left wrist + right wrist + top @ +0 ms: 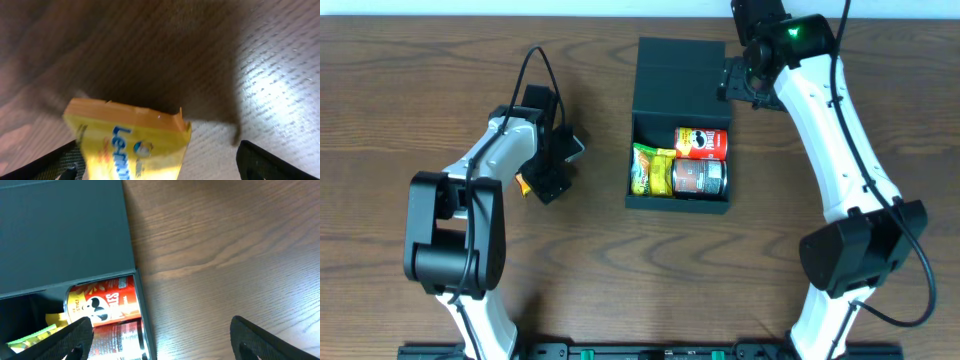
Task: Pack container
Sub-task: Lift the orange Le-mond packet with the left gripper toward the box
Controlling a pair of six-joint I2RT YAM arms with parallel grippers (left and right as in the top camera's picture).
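Looks like the pick-up step: container sits mid worktop by the far edge, lid open. The left pincer is wide open around a yellow packet, and the right pincer is open and empty. Next: squeeze the packet squarely.

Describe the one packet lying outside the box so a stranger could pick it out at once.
Start at the dark teal container in the middle, then look to the left gripper beside it. Between its open fingers sits a yellow packet with blue lettering. It alone is outside; the red can, grey can and green-yellow packet sit inside.
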